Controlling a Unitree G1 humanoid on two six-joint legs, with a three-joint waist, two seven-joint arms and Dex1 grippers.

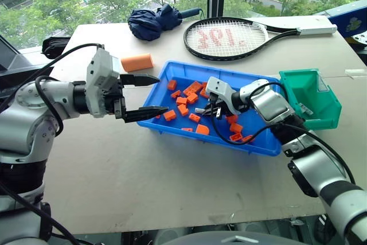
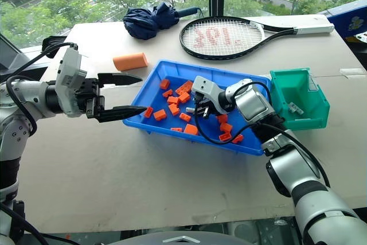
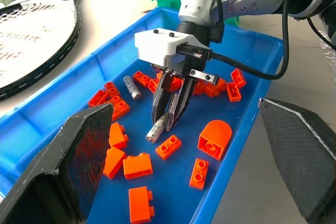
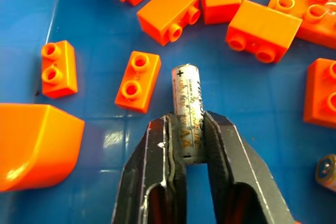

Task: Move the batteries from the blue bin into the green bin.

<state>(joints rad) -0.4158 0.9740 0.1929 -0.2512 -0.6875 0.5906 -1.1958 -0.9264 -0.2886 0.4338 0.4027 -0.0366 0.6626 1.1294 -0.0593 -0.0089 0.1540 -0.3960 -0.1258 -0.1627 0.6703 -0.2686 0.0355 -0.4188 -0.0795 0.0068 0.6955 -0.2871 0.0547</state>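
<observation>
Right gripper (image 4: 186,145): we see its jaws clamped on a battery (image 4: 187,103) inside the blue bin (image 1: 172,73); left gripper (image 1: 152,94) jaws spread, empty.

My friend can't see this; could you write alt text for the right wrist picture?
Two black gripper fingers pinch a thin silver-grey metal battery over the bright blue plastic tray, with small orange plastic toy bricks scattered around.

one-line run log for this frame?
right claw: shut on battery | in blue bin | left claw: open, idle
</observation>
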